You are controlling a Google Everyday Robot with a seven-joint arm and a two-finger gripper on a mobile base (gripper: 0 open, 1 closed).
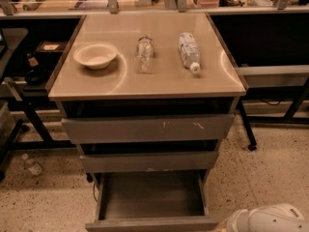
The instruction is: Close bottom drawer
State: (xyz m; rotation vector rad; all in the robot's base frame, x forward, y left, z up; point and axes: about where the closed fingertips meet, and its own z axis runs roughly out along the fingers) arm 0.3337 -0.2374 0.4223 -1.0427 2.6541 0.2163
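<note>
At the near right corner only a white arm shell (273,219) is seen; the gripper is out of view, so its opening cannot be told. The bottom drawer (152,223), lowest in the cabinet (145,128), is drawn well out. Its low, plain, handleless front should be contacted centrally and pushed straight inward, so that the shallow grey box is not skewed.

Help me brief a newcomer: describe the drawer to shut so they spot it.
On the grey cabinet topped by a bowl and two bottles, look at the three drawers. The gripper is out of view; a white robot part shows right of the bottom drawer. That drawer is the lowest and narrowest, its empty box pulled open.
</note>
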